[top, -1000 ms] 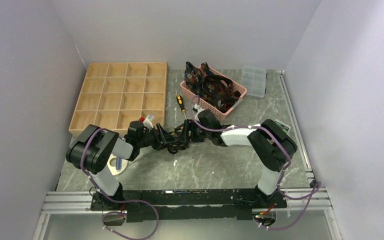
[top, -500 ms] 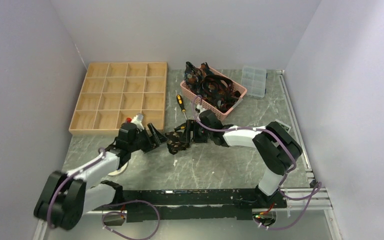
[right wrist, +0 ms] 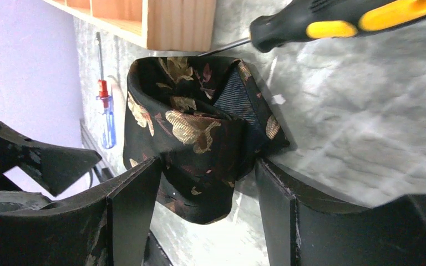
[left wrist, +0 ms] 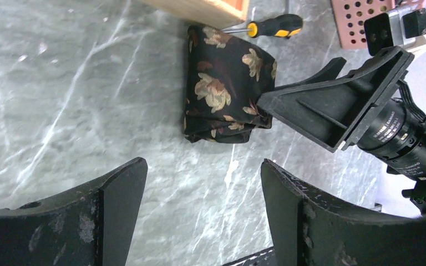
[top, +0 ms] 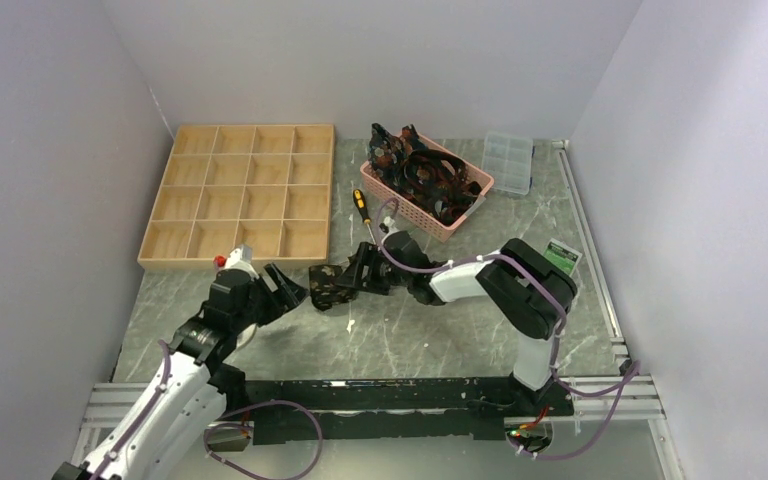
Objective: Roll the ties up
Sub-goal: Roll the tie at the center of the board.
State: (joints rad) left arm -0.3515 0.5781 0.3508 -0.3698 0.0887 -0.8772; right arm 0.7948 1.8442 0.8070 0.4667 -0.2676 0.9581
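A rolled tie (top: 326,284), black with tan-gold flowers, lies on the grey table just below the wooden tray's near right corner. My right gripper (top: 353,273) is part open around the tie from the right. The right wrist view shows the tie (right wrist: 194,138) bulging between the right gripper's (right wrist: 206,163) two fingers and touching both. My left gripper (top: 286,287) stands a short way left of the tie, open and empty. In the left wrist view the tie (left wrist: 224,83) lies beyond the left gripper (left wrist: 203,166). More ties (top: 425,172) are heaped in the pink basket (top: 475,195).
The wooden compartment tray (top: 240,195) fills the back left. A yellow-handled screwdriver (top: 362,205) lies between the tray and the basket, its tip close to the tie. A clear plastic box (top: 510,160) sits at the back right. A small red-and-blue screwdriver (right wrist: 107,111) lies near the tray's front edge.
My left gripper has opened, let go of the tie and drawn back left and towards the near edge. My right gripper has moved the tie left, towards the tray corner.
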